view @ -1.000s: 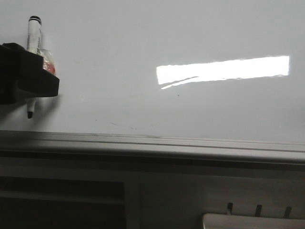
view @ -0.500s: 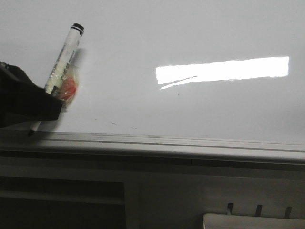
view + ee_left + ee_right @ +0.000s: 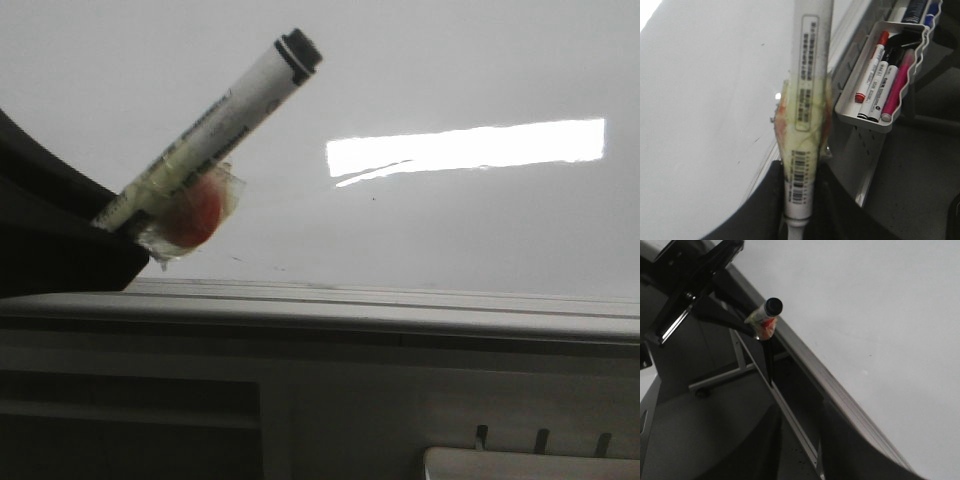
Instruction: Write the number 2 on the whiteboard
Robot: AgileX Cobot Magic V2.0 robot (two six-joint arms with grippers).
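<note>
The whiteboard (image 3: 450,230) is a glossy white sheet with one bright rectangular glare (image 3: 465,148) and a grey rim (image 3: 400,305) along its lower edge; it fills the upper part of the front view. I can make out a few faint specks on it but no drawn digit. My left gripper (image 3: 799,200) pinches one white marker (image 3: 210,130), tilted, its black-ringed end up and away from the board's rim, with a wad of clear tape and something red (image 3: 190,215) on its barrel. One tray (image 3: 885,70) beside the board holds about four pens. My right gripper (image 3: 797,440) holds nothing, fingers apart.
</note>
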